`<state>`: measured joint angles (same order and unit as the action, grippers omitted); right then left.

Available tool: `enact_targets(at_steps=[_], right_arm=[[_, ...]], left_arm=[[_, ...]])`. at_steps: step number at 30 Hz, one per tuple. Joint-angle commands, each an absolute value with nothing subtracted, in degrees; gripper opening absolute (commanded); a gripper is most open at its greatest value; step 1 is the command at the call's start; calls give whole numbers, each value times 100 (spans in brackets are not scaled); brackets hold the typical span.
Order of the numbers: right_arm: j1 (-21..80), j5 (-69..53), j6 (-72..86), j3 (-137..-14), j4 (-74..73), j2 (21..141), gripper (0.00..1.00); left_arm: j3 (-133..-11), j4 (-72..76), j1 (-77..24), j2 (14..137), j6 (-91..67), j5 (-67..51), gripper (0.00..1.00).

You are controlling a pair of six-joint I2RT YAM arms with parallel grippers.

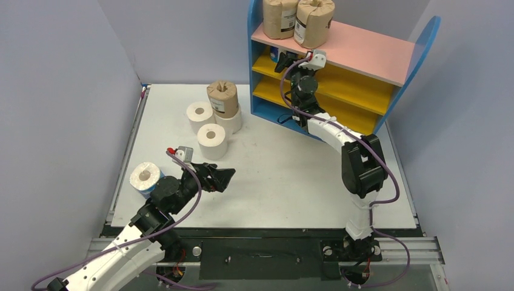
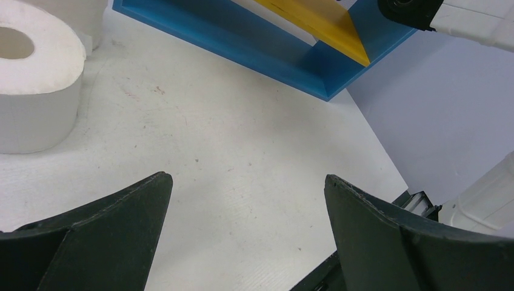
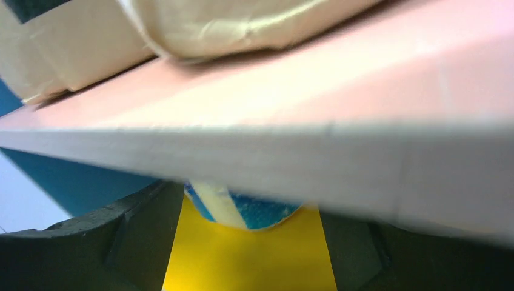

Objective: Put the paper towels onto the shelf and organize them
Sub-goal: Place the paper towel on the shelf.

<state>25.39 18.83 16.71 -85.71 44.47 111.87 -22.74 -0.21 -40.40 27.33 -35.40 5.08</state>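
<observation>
White tabletop (image 2: 212,109) under my left gripper (image 2: 245,182), wide open, empty. The pink shelf board (image 3: 303,91) hides most of a blue-and-white roll (image 3: 260,212) between my right gripper's (image 3: 253,225) parted fingers.

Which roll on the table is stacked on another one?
The brown-wrapped roll, perched on a white roll; every other one stands directly on the table.

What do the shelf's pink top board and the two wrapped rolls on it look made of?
Pink top board: probably painted wood or fibreboard, matte; the right wrist view shows a thick, flat edge. Brown-wrapped rolls: creased, dull kraft-like paper wrap with a printed label; contents likely soft tissue.
</observation>
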Motion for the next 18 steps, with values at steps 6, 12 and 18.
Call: enact_targets(at_steps=[6, 12, 18], right_arm=[[2492, 1155, 1728, -9332, 4204, 11565, 75], [2594, 933, 1873, -9524, 4111, 11749, 75], [2636, 718, 1996, -9686, 3971, 11856, 75]], left_arm=[[-2324, 341, -4040, 2862, -3529, 493, 96], [-2329, 369, -4039, 2924, -3547, 476, 96], [-2308, 349, -4041, 2876, -3558, 492, 96]])
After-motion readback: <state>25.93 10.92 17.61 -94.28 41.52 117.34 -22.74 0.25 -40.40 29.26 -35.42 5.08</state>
